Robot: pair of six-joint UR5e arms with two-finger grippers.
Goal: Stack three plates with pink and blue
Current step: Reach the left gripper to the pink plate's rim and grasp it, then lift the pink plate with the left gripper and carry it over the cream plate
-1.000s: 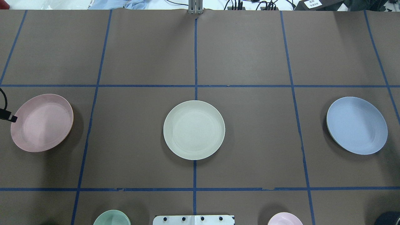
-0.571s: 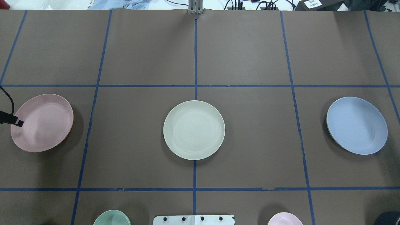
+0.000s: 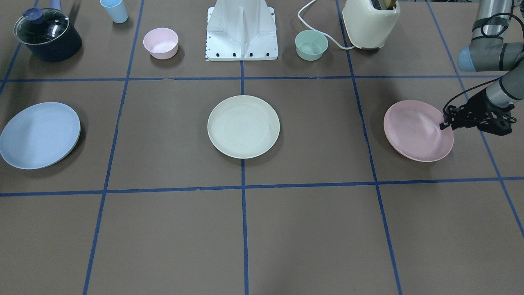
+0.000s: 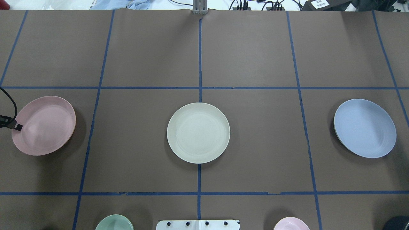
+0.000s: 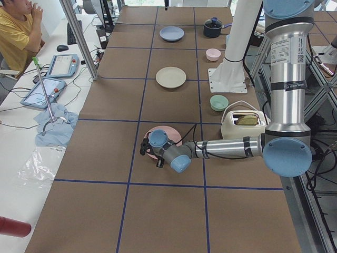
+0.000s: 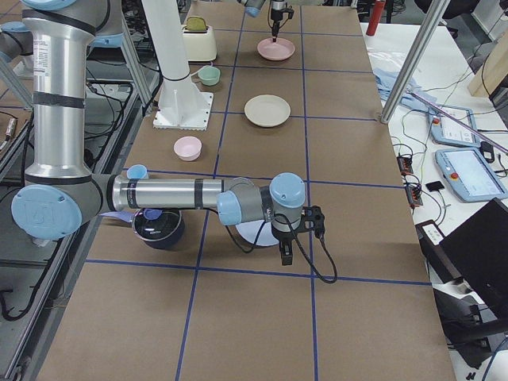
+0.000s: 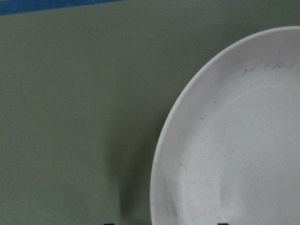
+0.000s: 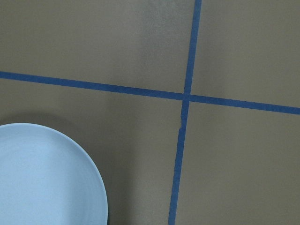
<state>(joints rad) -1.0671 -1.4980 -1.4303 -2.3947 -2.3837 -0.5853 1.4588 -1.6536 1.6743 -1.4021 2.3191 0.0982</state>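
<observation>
The pale pink plate [image 4: 44, 126] lies at the table's left and also shows in the front view [image 3: 415, 129]. My left gripper [image 3: 444, 123] is low at the plate's outer rim, seen in the overhead view [image 4: 17, 127]. In the left wrist view the rim [image 7: 157, 164] runs between two dark fingertip ends, so the jaws stand open astride it. The cream-white plate [image 4: 198, 132] lies at the centre. The light blue plate [image 4: 365, 127] lies at the right. My right gripper [image 6: 286, 252] hangs beside the blue plate [image 8: 42, 178]; it is open.
Along the robot's side stand a dark lidded pot [image 3: 47, 35], a light blue cup [image 3: 114, 10], a small pink bowl [image 3: 160, 42], the white robot base [image 3: 241, 28], a mint bowl [image 3: 311, 44] and a cream toaster [image 3: 370, 22].
My left gripper has moved a little toward the robot's side and inward over the pink plate's rim. The pink plate has shifted very slightly toward the centre.
</observation>
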